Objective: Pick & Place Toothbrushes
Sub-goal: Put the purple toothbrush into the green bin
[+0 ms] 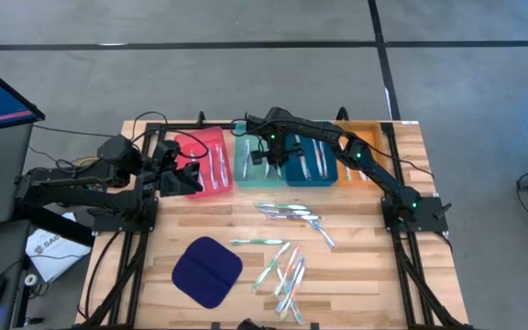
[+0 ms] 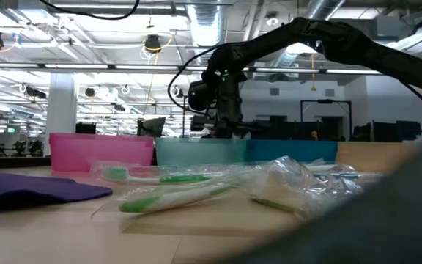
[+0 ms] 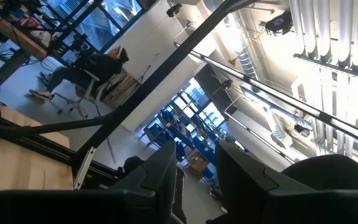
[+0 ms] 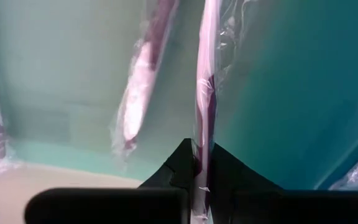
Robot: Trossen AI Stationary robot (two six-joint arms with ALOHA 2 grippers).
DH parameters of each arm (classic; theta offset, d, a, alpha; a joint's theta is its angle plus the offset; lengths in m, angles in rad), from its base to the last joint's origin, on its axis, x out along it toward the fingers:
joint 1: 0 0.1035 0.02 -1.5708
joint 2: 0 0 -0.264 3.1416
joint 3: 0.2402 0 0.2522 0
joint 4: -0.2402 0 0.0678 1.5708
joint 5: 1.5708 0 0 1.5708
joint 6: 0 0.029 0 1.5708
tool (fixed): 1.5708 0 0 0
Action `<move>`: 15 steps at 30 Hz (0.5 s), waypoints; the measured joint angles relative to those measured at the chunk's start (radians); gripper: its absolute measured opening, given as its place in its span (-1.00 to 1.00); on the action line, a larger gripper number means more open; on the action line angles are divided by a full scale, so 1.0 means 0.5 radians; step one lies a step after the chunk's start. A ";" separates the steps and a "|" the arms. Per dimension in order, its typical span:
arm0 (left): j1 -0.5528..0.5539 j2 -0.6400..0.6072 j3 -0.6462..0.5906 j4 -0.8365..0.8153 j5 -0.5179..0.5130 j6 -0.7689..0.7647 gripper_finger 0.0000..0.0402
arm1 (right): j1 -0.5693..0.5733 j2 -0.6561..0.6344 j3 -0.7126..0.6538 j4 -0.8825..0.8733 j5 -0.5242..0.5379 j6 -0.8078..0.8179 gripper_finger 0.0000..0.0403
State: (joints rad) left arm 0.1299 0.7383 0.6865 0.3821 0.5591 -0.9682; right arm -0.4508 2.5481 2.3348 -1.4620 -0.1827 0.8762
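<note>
Placing step: the right gripper (image 4: 197,163), jaws clenched on a wrapped toothbrush (image 4: 205,87), hangs over the teal tray (image 1: 248,163) at upper centre, apparently ready to release; left gripper (image 1: 174,170) waits part-open.

The bench (image 1: 356,275) is pale striped wood. Along its far edge stand a pink-red tray (image 1: 211,160), a teal tray (image 1: 250,165), a blue tray (image 1: 314,165) and an orange tray (image 1: 360,151). A dark blue cloth pad (image 1: 207,271) lies near the front edge. The toothbrushes (image 1: 287,270) are whitish with green, teal and pink accents. Both arms are black, and the toothbrush (image 4: 205,99) in the right end effector (image 4: 197,171) is pinkish-white with a dark purple stripe.
</note>
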 joint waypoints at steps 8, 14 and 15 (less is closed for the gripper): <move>0.000 0.000 0.000 0.000 -0.007 0.001 -0.47 | -0.002 0.000 -0.001 0.044 0.013 0.028 -0.80; 0.000 0.000 0.000 -0.001 -0.008 0.003 -0.47 | -0.003 0.000 -0.001 0.098 0.017 0.003 -0.57; 0.000 0.000 0.000 -0.001 -0.008 0.004 -0.47 | -0.005 0.000 -0.001 0.105 0.018 -0.019 -0.52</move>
State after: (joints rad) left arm 0.1299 0.7383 0.6865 0.3817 0.5552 -0.9661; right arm -0.4533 2.5481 2.3344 -1.4097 -0.1738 0.8666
